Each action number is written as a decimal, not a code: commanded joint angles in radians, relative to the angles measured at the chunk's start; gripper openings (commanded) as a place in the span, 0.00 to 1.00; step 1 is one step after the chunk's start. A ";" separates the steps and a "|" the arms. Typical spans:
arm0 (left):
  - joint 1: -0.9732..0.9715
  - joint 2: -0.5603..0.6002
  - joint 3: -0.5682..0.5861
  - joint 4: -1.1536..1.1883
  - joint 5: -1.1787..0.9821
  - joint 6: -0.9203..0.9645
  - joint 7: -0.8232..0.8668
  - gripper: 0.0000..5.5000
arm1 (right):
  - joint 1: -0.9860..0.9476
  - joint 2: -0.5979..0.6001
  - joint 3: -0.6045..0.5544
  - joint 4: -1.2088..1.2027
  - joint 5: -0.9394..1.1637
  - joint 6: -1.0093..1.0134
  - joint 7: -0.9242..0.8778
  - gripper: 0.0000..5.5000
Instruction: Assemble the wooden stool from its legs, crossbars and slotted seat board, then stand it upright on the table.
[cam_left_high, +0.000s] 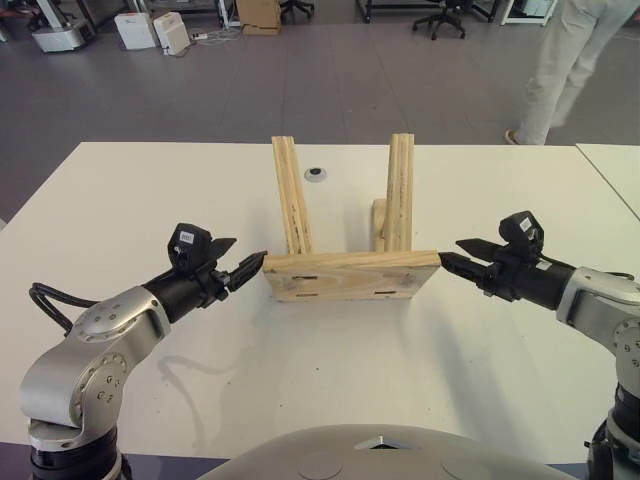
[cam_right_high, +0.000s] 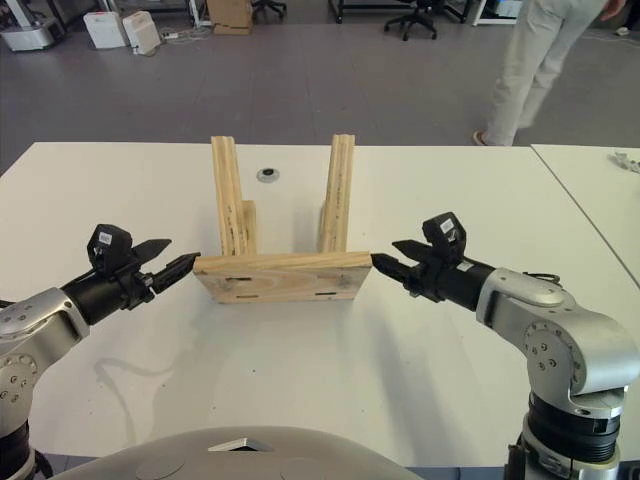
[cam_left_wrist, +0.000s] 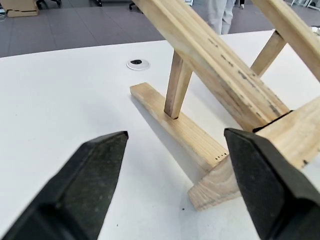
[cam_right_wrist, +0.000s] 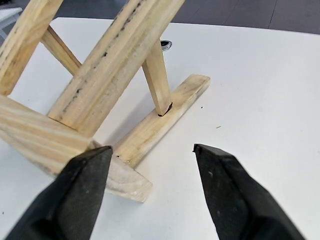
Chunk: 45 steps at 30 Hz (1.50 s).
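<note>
Stool (cam_left_high: 345, 272) lies on its side mid-table (cam_left_high: 130, 190). Its slotted seat board (cam_left_high: 350, 278) stands on edge facing the robot, w/ legs (cam_left_high: 292, 195) pointing away and a crossbar (cam_left_wrist: 176, 85) btwn upper and lower leg. L gripper (cam_left_high: 250, 250) is at the board's left end, fingers spread, holding nothing. R gripper (cam_left_high: 450, 250) is at the right end, also spread and empty. Small round grommet (cam_left_high: 317, 174) sits btwn the legs.

The left arm (cam_left_high: 95, 335) and right arm (cam_left_high: 600, 300) have rounded silver-grey housings. The left end effector (cam_left_high: 242, 255) and right end effector (cam_left_high: 452, 251) are matte black, with tapered fingers (cam_left_wrist: 270, 185) and white labels (cam_left_high: 186, 237). A black cable (cam_left_high: 45, 293) loops at nine o'clock of the left elbow.
</note>
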 joint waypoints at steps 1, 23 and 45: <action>0.064 0.152 -0.067 0.136 0.145 -0.176 -0.126 0.65 | 0.053 -0.142 0.123 0.107 -0.142 -0.207 0.089 0.56; -0.282 0.243 -0.464 0.554 0.334 -0.652 -0.676 0.51 | -0.287 -0.144 0.500 0.675 -0.327 -0.857 0.786 0.56; -0.784 0.301 -0.180 0.482 -0.539 0.097 -0.670 0.26 | -0.827 -0.149 0.218 0.644 0.316 0.043 0.800 0.30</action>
